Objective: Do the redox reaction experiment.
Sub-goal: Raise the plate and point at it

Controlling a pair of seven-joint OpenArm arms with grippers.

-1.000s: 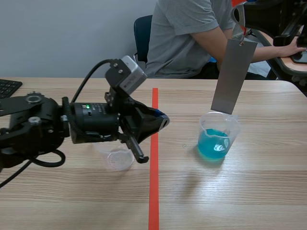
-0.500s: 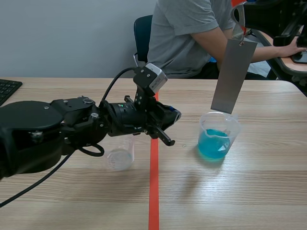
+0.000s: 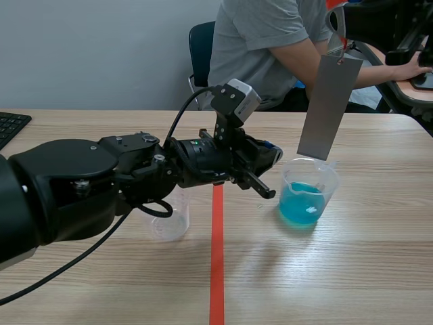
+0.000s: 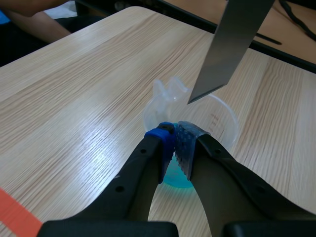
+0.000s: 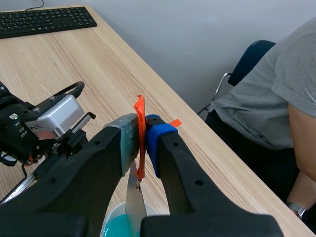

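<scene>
Wooden table (image 3: 352, 271) (grey wall (image 3: 95, 47) behind) bears a blue-filled beaker (image 3: 308, 196).

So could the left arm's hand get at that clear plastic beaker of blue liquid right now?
Probably yes. The left hand sits just short of the clear plastic beaker of blue liquid, nothing between. Its fingers are shut, though, and the right hand's flat grey metal strip hangs over the rim.

The scene camera looks from the robot's side across the table (image 3: 352, 271) toward the seated person (image 3: 264, 47). The left wrist camera faces forward and down, close on the beaker (image 4: 217, 118) of blue liquid. The right wrist camera looks slantwise across the table, with the beaker only at the bottom edge. All three share the beaker and the hanging metal strip (image 3: 329, 108)
</scene>
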